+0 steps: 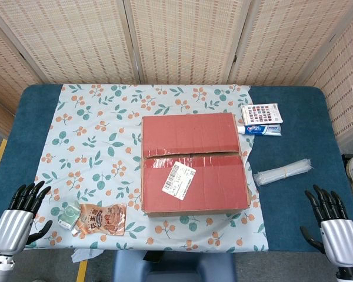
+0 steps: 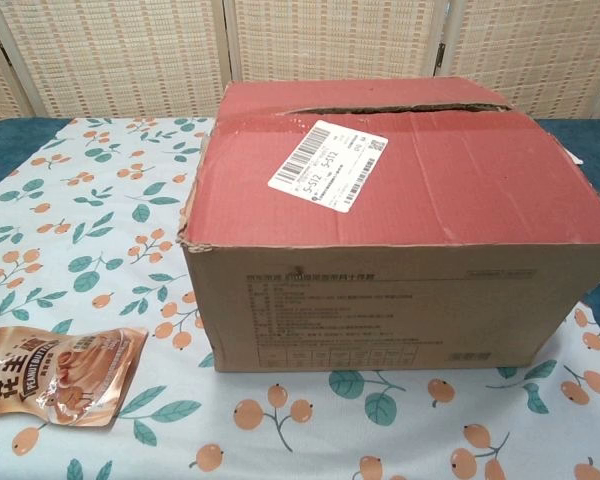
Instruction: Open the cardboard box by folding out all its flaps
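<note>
Currently one cardboard box [image 1: 194,164], flaps closed, sits mid-table between and beyond both hands; left hand [image 1: 20,214] and right hand [image 1: 332,223] rest apart from it, fingers spread, empty.

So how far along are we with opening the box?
Nothing looks done yet: both top flaps of the cardboard box lie flat and closed, meeting at the seam with the shipping label on the near flap. Nothing is in hand: the left hand and right hand are open at the table's near corners, away from the box. All the flaps are left to fold out.
</note>
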`<move>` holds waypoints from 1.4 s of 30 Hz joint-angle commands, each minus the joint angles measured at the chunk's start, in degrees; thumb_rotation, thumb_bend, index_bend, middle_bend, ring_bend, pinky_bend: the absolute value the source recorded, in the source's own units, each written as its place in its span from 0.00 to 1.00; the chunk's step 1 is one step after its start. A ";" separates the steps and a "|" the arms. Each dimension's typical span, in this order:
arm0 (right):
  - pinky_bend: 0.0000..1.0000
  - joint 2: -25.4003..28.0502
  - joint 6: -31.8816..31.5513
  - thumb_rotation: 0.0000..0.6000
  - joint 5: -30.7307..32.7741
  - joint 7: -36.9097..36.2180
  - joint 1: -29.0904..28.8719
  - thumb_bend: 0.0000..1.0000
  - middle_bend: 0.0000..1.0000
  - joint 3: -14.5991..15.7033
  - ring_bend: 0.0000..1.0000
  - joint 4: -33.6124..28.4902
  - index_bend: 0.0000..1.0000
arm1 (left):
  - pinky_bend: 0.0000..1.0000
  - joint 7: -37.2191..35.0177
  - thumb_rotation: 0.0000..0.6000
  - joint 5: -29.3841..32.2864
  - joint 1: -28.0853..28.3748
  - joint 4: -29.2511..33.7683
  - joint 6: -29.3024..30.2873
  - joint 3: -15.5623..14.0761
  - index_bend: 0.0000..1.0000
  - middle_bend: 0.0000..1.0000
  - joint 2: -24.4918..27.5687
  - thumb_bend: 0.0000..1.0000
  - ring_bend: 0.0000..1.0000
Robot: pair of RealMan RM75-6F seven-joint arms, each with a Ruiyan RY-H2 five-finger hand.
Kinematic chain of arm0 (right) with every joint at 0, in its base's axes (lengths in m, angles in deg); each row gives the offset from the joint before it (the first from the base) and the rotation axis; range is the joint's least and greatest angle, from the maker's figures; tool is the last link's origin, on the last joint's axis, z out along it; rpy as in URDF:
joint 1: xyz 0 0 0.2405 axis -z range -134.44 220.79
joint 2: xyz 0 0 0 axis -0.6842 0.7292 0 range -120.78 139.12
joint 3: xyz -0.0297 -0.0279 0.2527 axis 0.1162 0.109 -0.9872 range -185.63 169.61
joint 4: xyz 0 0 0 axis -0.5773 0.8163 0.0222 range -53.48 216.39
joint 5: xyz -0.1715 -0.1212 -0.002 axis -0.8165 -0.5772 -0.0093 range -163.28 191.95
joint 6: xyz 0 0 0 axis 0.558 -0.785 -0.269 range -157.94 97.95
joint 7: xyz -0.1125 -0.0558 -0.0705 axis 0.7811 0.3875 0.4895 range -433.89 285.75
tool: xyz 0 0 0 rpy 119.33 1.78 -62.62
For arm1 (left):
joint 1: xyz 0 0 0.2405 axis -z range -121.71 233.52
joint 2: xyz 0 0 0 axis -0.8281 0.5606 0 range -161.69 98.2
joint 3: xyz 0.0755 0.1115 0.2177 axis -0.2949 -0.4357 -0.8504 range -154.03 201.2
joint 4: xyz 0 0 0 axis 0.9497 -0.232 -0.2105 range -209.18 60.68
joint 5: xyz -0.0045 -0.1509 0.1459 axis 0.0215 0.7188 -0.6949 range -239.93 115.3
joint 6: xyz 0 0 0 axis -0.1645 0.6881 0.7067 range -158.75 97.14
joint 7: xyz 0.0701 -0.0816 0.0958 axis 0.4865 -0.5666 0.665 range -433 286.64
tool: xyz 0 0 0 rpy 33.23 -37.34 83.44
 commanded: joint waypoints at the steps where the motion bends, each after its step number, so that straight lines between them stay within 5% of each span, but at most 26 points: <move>1: 0.00 0.08 0.01 1.00 -0.04 -0.11 -0.03 0.32 0.00 0.03 0.00 0.02 0.00 | 0.00 0.10 1.00 0.05 0.04 -0.01 -0.14 0.02 0.12 0.08 -0.06 0.34 0.01; 12: 0.00 0.55 2.07 1.00 2.61 -6.12 -3.37 0.32 0.00 -3.40 0.00 1.21 0.00 | 0.00 -0.38 1.00 1.18 0.10 -0.22 -0.04 0.81 0.12 0.08 0.01 0.34 0.01; 26: 0.00 7.35 16.96 1.00 9.32 2.87 -18.62 0.32 0.00 -14.49 0.00 -14.80 0.01 | 0.00 -0.92 1.00 3.59 -0.58 0.17 0.72 1.97 0.12 0.08 0.26 0.42 0.02; 34: 0.00 3.72 26.29 1.00 21.47 6.64 -28.67 0.32 0.00 -20.81 0.00 -16.65 0.01 | 0.00 -0.34 1.00 2.17 -0.64 0.11 0.85 1.37 0.12 0.08 0.21 0.42 0.02; 42: 0.00 -3.55 28.96 1.00 29.25 17.12 -35.30 0.32 0.00 -20.90 0.00 -12.56 0.01 | 0.00 -1.49 1.00 1.56 -0.88 0.30 1.38 1.14 0.12 0.08 0.60 0.42 0.02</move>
